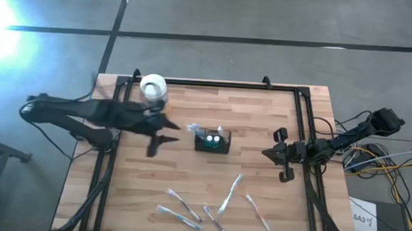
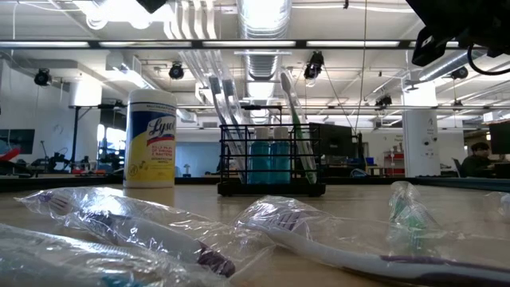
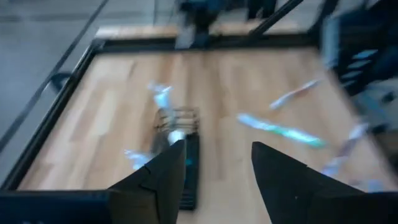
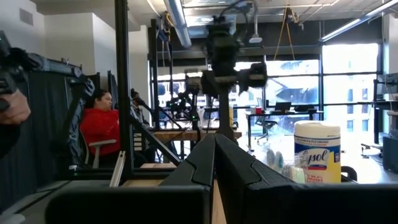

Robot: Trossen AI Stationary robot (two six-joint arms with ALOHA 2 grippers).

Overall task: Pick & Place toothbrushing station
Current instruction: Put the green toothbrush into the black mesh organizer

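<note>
Looking down from high view: toothbrushing station (image 1: 212, 142) mid-tabletop, left hand (image 1: 163, 136) half open just at its 9 o'clock, not touching; white-lidded canister (image 1: 153, 89) at 10 o'clock; wrapped toothbrushes (image 1: 230, 194) scattered toward 6 o'clock; right hand (image 1: 284, 155) parked at 3 o'clock, well apart. Low view: station upright, brushes inside, canister beside it. Left wrist: fingers (image 3: 163, 174) parted, station beyond. Right wrist: fingers (image 4: 202, 163) pressed together, empty.

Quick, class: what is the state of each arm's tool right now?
Left tool: open, holding nothing, above the table short of the toothbrushing station.
Right tool: closed, empty, waiting at the table's right edge.
</note>
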